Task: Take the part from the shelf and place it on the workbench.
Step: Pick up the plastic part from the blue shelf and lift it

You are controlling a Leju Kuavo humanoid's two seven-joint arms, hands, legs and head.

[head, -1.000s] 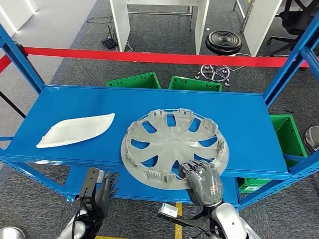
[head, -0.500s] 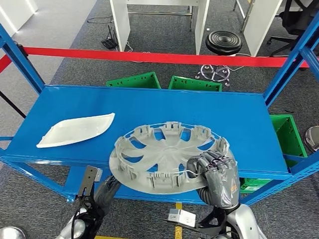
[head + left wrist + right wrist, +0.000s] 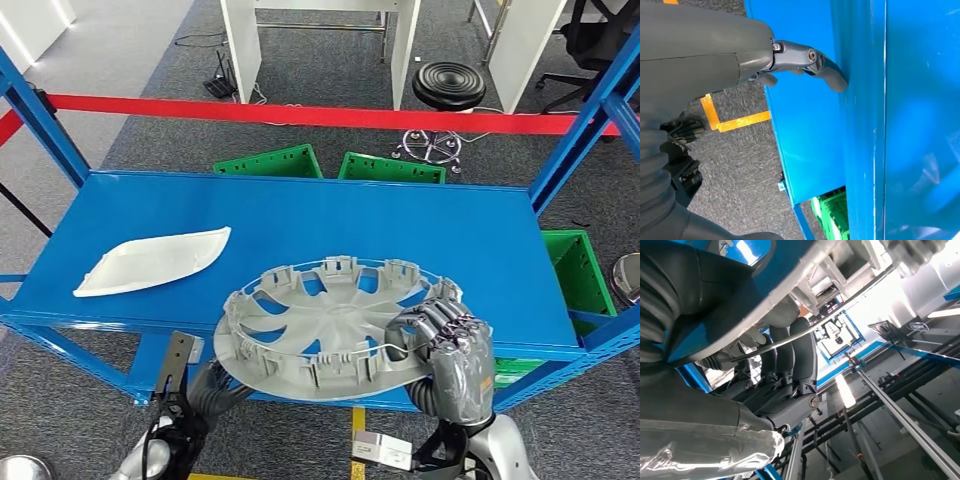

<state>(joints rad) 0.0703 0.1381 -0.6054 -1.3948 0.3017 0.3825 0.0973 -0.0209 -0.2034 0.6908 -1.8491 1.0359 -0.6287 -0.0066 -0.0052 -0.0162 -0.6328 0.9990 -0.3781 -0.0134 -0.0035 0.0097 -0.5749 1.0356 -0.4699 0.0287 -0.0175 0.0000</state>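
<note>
A: What is the biggest thing in front?

B: The blue shelf (image 3: 483,250), a wide flat deck with blue uprights at both ends. Its far half is bare blue right across, and so is the right end up to the edge.

A: And the part?

B: The grey wheel cover (image 3: 332,325) sits at the front middle of the shelf, tilted, its near rim hanging out past the front edge. Its far rim with the clips stands over the deck.

A: Who has hold of it?

B: The right hand (image 3: 445,350) grips its near right rim, fingers curled over the edge. In the right wrist view the dark fingers (image 3: 798,352) wrap around the rim with the thumb below.

A: The other hand?

B: The left hand (image 3: 215,385) is low at the front, under the cover's near left rim. In the left wrist view one of its fingers (image 3: 828,70) is bent and touches the blue front edge of the shelf. I cannot tell whether it bears on the cover.

A: Anything near the cover?

B: A white curved panel (image 3: 155,260) lies at the left of the shelf, well apart from it. Behind the shelf a red bar (image 3: 302,113) runs across, with green crates (image 3: 272,160) on the floor beyond.
</note>
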